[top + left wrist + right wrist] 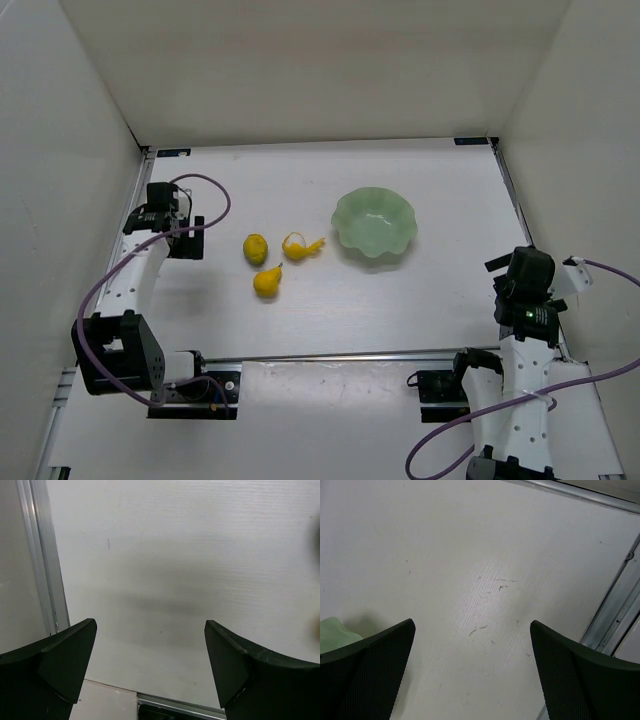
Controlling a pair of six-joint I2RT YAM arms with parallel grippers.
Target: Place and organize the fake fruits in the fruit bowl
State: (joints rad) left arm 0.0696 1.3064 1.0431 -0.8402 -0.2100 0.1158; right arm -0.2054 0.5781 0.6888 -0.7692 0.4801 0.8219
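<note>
Three yellow fruits lie on the white table left of centre: an oval lemon [256, 248], a pear with a stem [267, 282] and a piece with a curved tail [300, 246]. The pale green scalloped fruit bowl [374, 224] stands to their right, with nothing in it. My left gripper [180, 238] is open and empty over the table's left side, well left of the lemon. My right gripper [512, 283] is open and empty at the right, below and right of the bowl. A green bit of the bowl's rim [332, 632] shows in the right wrist view.
White walls close the table on the left, back and right. A metal rail [340, 355] runs across the near edge, between the arm bases. Aluminium edge strips [42, 565] run along the table's sides, one also in the right wrist view [615, 615].
</note>
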